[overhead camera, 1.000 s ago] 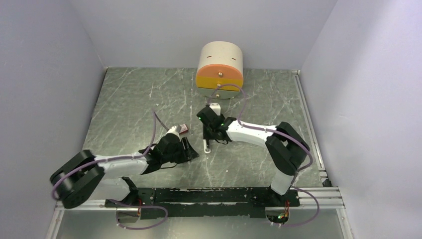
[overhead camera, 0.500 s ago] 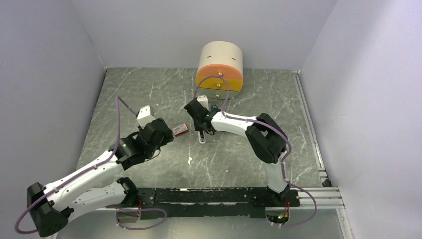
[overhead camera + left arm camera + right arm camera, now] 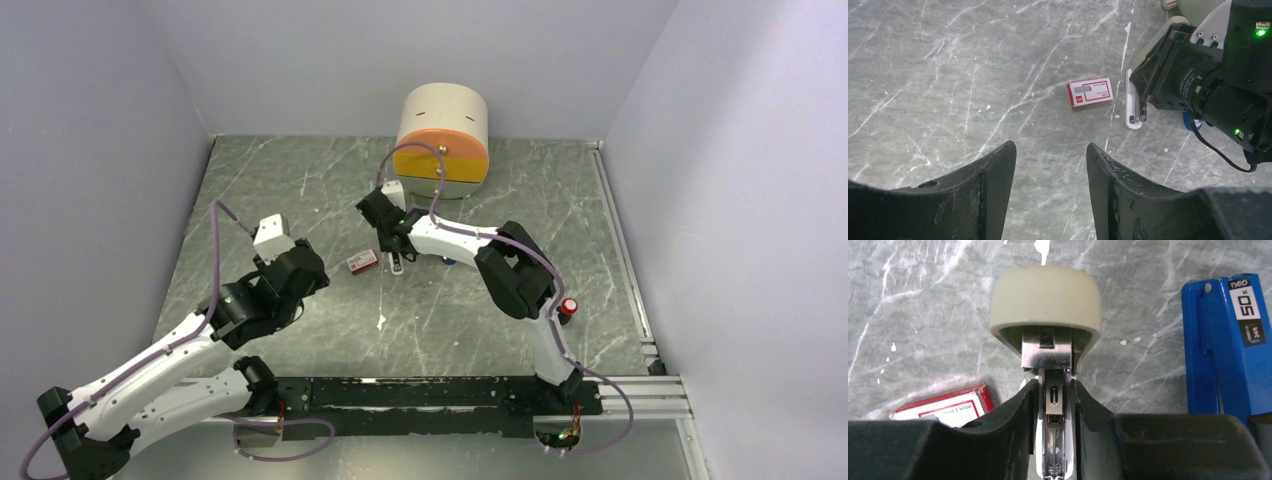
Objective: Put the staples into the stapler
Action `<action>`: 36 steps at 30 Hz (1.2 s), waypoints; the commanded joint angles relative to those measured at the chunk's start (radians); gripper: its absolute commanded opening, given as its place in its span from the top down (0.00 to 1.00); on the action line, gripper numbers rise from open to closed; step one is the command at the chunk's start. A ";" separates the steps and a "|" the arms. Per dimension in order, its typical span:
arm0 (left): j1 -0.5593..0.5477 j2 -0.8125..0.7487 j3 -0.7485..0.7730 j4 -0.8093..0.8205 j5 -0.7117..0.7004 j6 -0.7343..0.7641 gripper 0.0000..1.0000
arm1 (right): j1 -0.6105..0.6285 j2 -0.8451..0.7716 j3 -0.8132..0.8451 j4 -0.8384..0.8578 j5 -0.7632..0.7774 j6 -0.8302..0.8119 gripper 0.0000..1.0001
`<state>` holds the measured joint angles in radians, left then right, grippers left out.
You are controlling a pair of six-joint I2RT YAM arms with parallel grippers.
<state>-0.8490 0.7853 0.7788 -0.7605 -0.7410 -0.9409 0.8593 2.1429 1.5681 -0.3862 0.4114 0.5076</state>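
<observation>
Stapler point(image 3: 397, 263), cream-white and narrow, is seen from the top camera on the grey marbled desk point(image 3: 270, 190) near its middle, under the tip of the right gripper point(image 3: 392, 248), whose arm is stretched forward and to the left. A small red-and-white box point(image 3: 362, 262) is laid just beside the stapler on its left. The left gripper point(image 3: 305, 275) is held over the desk, apart from the box and nearer the front edge. A cream drum with an orange face point(image 3: 442, 130) is stood against the back wall. From the left wrist camera, the two dark fingers point(image 3: 983, 195) of the left gripper are seen spread wide with only bare desk between them. The box and the stapler's white base are seen further ahead, side by side but not touching, with the right gripper's black body over the stapler. From the right wrist camera, the stapler's rounded cream top is seen beyond the fingers, with a metal channel running from it towards the camera. The right gripper's fingers point(image 3: 1013, 425) are close to both sides of that channel, but the stapler is not pinched between them. A corner of the box is seen at lower left, and a blue stapler point(image 3: 1220, 345) is laid on the desk to the right, apart from the cream one.
</observation>
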 commanded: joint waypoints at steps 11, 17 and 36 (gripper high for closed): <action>-0.002 -0.030 -0.024 -0.023 -0.024 0.014 0.39 | 0.000 0.004 0.068 -0.064 0.000 -0.009 0.43; -0.002 -0.037 -0.040 0.004 -0.005 0.017 0.37 | -0.001 -0.138 -0.009 -0.058 -0.031 -0.016 0.34; -0.002 0.009 -0.077 0.225 0.162 0.095 0.22 | -0.232 -0.496 -0.454 0.045 -0.157 -0.267 0.20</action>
<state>-0.8490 0.7731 0.7067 -0.6243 -0.6373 -0.8860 0.6220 1.6215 1.1236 -0.4000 0.3805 0.3557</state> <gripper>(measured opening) 0.748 0.797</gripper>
